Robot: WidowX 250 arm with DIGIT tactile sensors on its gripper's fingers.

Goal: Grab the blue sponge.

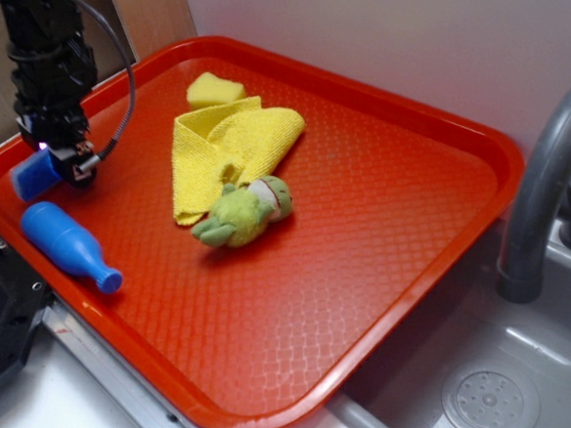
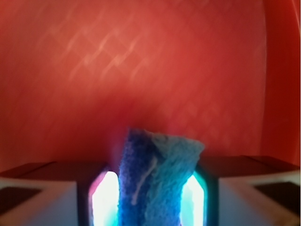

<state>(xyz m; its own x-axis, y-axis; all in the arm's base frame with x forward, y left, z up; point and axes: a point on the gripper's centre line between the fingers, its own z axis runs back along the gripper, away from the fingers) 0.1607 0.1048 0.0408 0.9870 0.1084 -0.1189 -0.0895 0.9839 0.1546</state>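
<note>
We note the red tray [image 1: 432, 214]; at its left edge the gripper [image 1: 62, 159] is closed onto the blue sponge [image 2: 157, 181], pinched between both fingers [image 2: 104, 200], long axis running out beyond them.

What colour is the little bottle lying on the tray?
The bottle is bright blue all over, seen best in the exterior view.
</note>
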